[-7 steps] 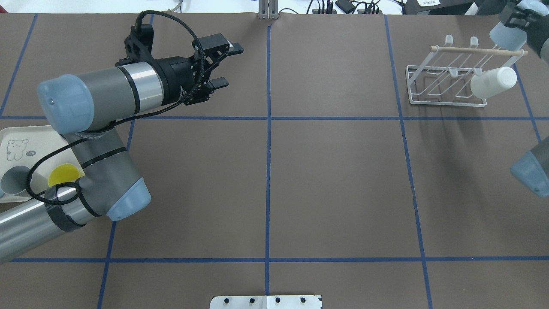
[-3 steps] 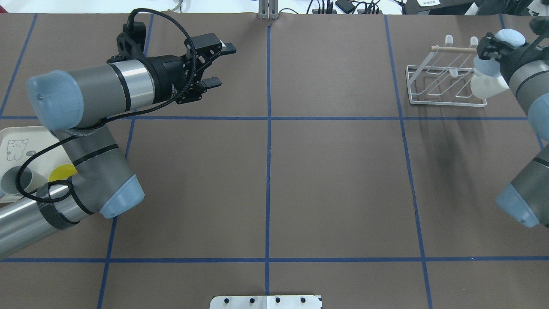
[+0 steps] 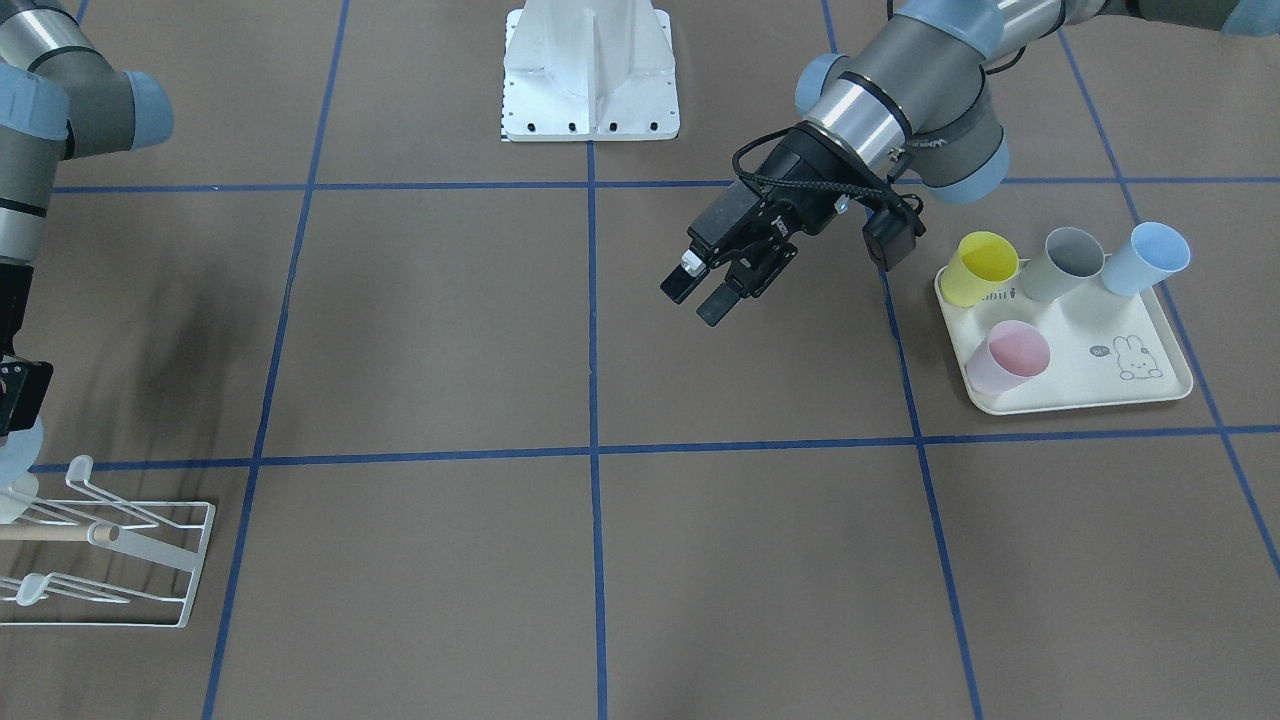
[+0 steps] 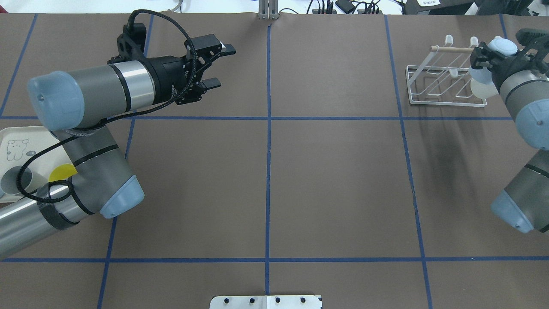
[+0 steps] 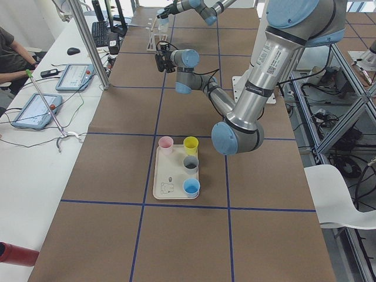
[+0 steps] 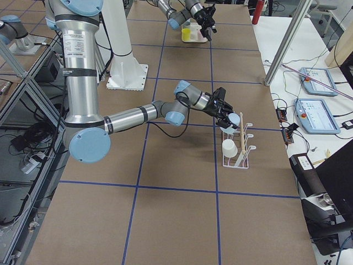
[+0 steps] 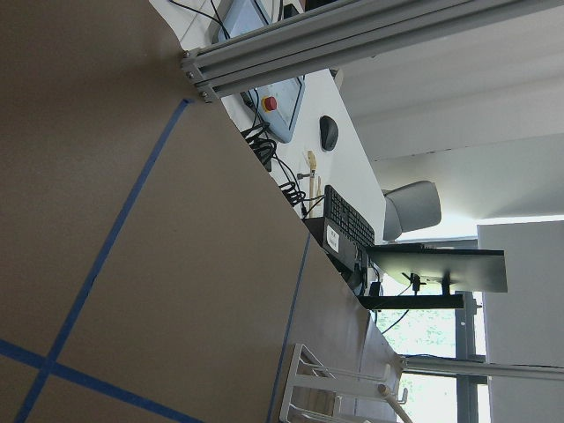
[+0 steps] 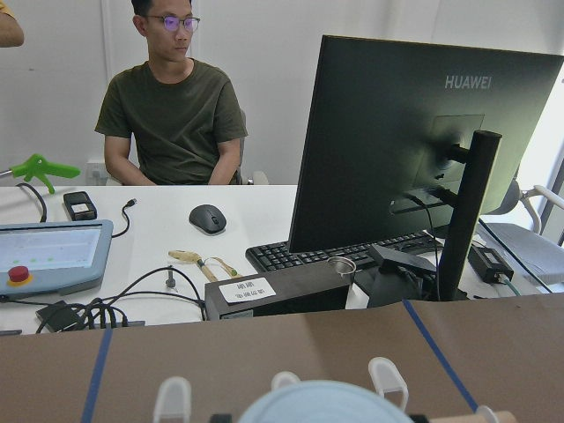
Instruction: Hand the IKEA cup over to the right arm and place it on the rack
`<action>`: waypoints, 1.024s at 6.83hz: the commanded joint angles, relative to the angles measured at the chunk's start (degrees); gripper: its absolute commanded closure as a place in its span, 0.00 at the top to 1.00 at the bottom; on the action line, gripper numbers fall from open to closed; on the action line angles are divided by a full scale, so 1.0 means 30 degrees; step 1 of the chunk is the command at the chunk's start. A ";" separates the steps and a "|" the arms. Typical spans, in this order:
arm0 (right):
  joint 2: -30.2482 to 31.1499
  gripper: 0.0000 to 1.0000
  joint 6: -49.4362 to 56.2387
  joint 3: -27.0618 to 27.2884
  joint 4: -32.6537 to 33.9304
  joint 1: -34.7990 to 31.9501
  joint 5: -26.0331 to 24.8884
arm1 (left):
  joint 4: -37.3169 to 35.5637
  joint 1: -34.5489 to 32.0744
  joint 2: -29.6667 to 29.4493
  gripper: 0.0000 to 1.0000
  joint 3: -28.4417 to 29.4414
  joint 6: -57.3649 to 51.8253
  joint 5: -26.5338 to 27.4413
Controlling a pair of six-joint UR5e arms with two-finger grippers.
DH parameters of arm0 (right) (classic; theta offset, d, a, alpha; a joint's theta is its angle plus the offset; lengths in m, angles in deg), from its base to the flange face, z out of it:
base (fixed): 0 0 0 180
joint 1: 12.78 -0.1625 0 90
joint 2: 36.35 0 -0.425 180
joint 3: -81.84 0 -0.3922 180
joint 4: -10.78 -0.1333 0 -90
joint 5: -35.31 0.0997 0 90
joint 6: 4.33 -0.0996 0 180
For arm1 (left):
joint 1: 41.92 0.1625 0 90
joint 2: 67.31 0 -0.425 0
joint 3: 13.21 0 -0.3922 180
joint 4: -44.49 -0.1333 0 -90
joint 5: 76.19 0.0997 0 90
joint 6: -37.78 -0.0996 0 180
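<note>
Handover looks done: the left pincer (image 4: pixel 221 64) hangs spread and empty over the surface (image 4: pixel 334 180) at eleven o'clock. Over at two o'clock, the right pincer (image 4: pixel 482 64) pinches the light-blue IKEA cup (image 4: pixel 479 76) just above the rack (image 4: pixel 446 103), close beside a white cup (image 4: pixel 484 89) already hanging there. What's left, by my read: seat it on a prong, then let go.
</note>
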 commanded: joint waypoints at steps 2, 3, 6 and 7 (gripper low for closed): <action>-0.0116 0.00 0.0459 -0.0375 0.0067 0.0046 -0.0160 | 0.0000 0.0033 0.0005 1.00 0.0079 0.0029 0.0010; -0.0146 0.00 0.0459 -0.0492 0.0067 0.0046 -0.0160 | 0.0000 0.0062 0.0005 1.00 0.0080 0.0029 0.0068; -0.0205 0.00 0.0459 -0.0903 0.0038 0.0075 -0.0189 | 0.0000 0.0120 0.0121 1.00 0.0168 0.0029 0.0068; -0.0205 0.00 0.0459 -0.0991 0.0037 0.0133 -0.0189 | 0.0000 0.0121 0.0151 1.00 0.0197 0.0029 0.0097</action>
